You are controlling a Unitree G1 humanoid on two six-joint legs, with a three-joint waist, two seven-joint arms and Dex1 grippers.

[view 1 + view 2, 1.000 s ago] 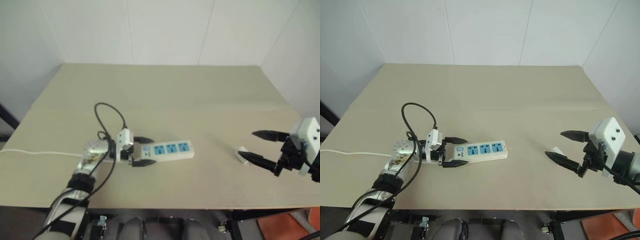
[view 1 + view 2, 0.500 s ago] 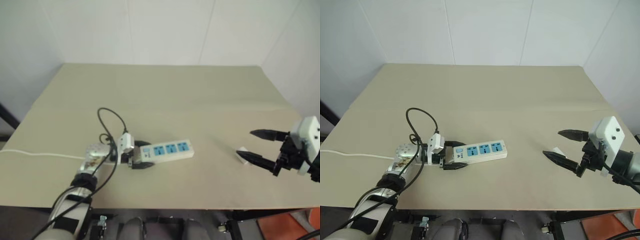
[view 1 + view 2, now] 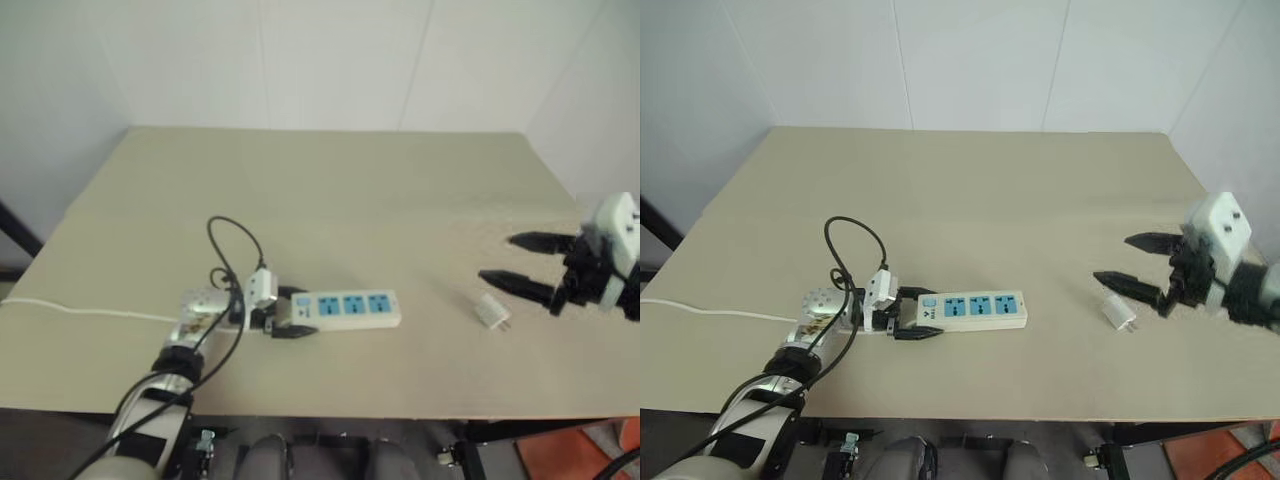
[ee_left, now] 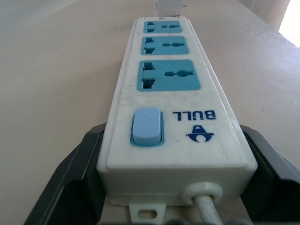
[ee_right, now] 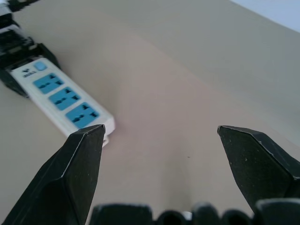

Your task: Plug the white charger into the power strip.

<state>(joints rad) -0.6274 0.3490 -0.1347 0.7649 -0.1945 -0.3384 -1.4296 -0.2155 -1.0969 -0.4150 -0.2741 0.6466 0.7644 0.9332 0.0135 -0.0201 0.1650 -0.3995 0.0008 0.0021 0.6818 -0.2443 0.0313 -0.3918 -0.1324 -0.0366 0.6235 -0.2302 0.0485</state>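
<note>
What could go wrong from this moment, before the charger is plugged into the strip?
1. The left gripper has its jaws around only the switch end of the power strip; pushing at the far sockets may pivot the strip.
2. The white charger lies loose on the table, prongs sideways. The open right gripper is above it, not around it, and a grasp may catch it at a bad angle for plugging.
</note>
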